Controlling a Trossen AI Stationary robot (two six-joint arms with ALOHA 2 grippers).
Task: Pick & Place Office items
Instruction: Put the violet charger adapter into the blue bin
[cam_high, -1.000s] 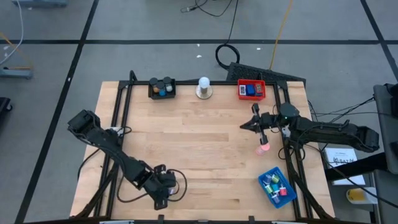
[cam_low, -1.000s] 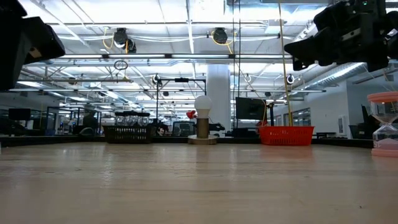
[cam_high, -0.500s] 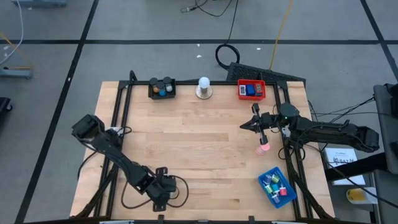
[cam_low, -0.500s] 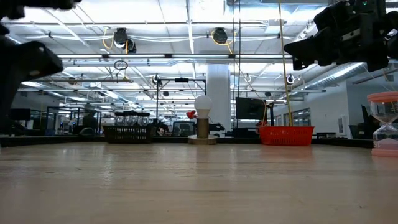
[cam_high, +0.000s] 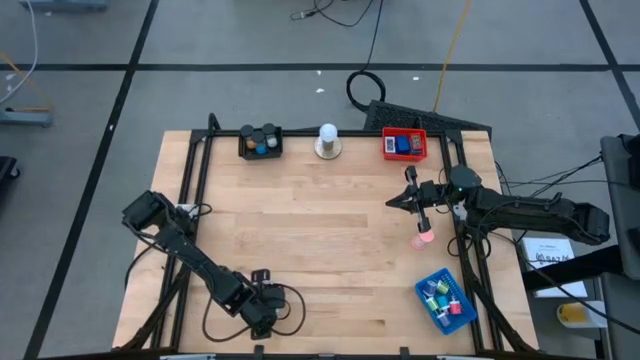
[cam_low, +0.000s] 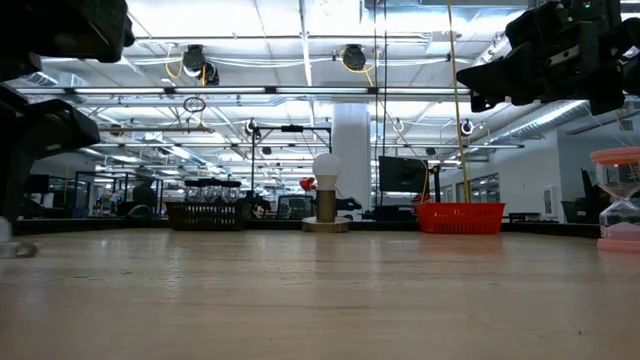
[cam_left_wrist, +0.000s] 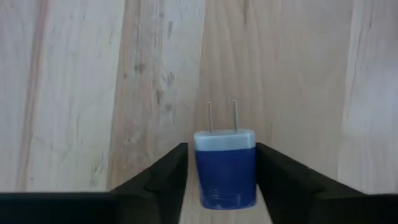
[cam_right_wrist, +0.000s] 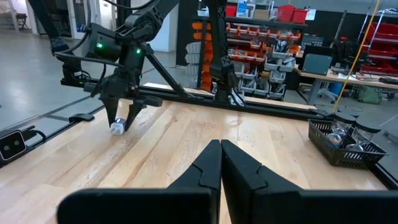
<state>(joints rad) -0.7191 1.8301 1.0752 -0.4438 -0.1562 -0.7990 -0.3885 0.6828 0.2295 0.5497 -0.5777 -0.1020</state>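
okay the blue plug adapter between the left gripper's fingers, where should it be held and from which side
Grip the blue charger across its two flat side faces, coming from its rear end, opposite the prongs. The left gripper already straddles the body that way, fingers on either side, prongs pointing away and clear.

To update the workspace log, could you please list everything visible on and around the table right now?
Plug adapter: one, blue with a pale top, front edge, between the left hand's fingers.
Hourglass: one, pink, near the right edge.
Black tray: one, far edge left of centre, holding short cylinders.
White light bulb: one, on a round base, far edge centre.
Red tray: one, far right, blue and black items inside.
Blue tray: one, front right, small coloured clips inside.
Table: one, light wood.
Left hand: dark, front edge, open around the adapter.
Right hand: dark, shut, empty, beside the hourglass.
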